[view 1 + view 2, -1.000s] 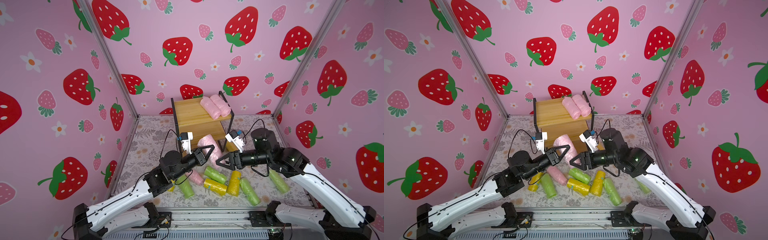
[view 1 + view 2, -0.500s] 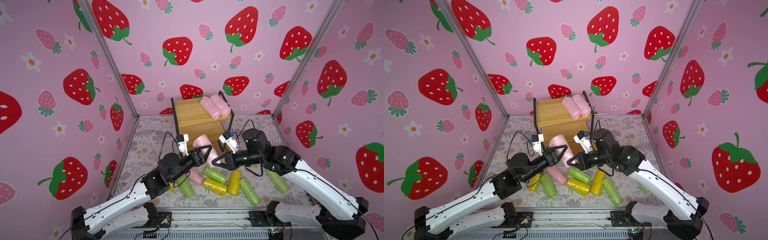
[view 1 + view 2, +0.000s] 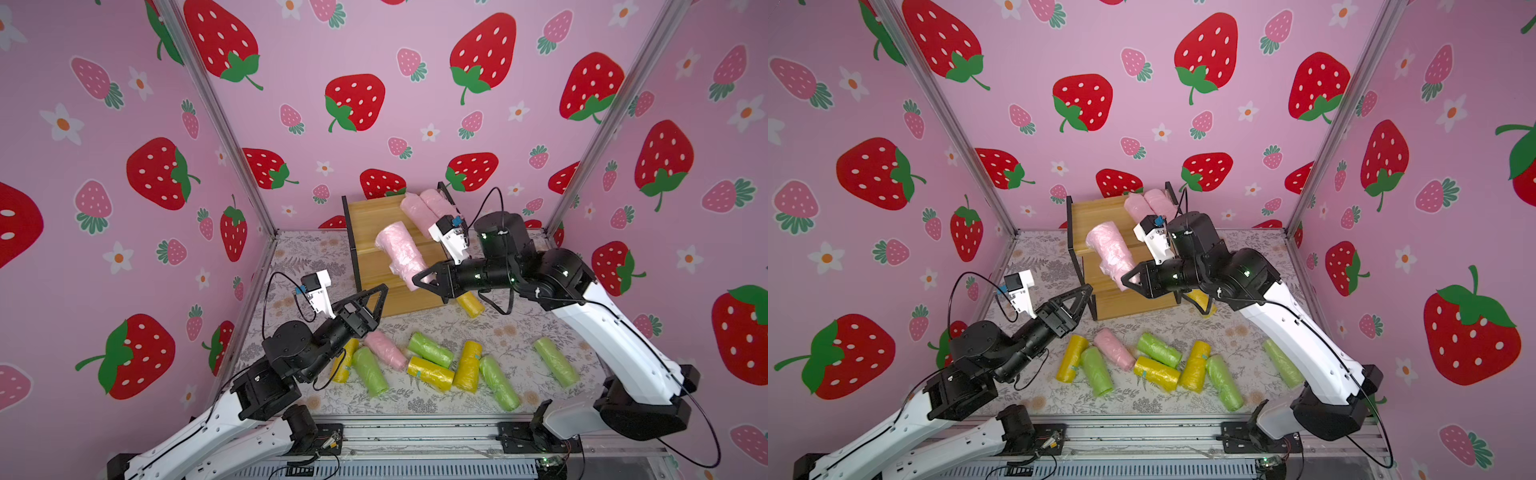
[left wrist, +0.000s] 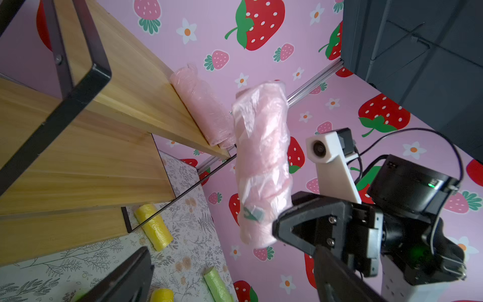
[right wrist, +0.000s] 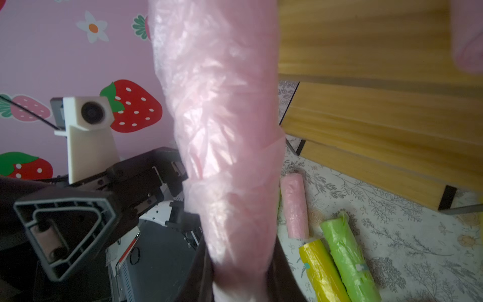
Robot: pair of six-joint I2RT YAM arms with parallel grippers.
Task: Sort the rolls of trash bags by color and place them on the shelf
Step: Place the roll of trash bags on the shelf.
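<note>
My right gripper (image 3: pixel 419 277) (image 3: pixel 1128 279) (image 5: pixel 240 282) is shut on the lower end of a pale pink roll (image 3: pixel 401 253) (image 3: pixel 1111 253) (image 4: pixel 261 162) (image 5: pixel 222 130). The roll stands almost upright in the air in front of the shelf (image 3: pixel 374 220) (image 3: pixel 1096 212). Two pink rolls (image 3: pixel 424 208) (image 3: pixel 1148 203) lie side by side at the right end of the top board. My left gripper (image 3: pixel 376 299) (image 3: pixel 1084 293) (image 4: pixel 232 282) hangs open and empty, lower and to the left, by the shelf's left foot.
On the floral mat in front lie a pink roll (image 3: pixel 384 349), several green rolls (image 3: pixel 370 370) and yellow rolls (image 3: pixel 430 372). One green roll (image 3: pixel 555 361) lies apart under my right arm. A yellow roll (image 3: pixel 471 303) rests by the shelf's right foot.
My left gripper opened, let go of the pink roll and drew back to the left. My right gripper shut on that roll and raised it toward the shelf.
</note>
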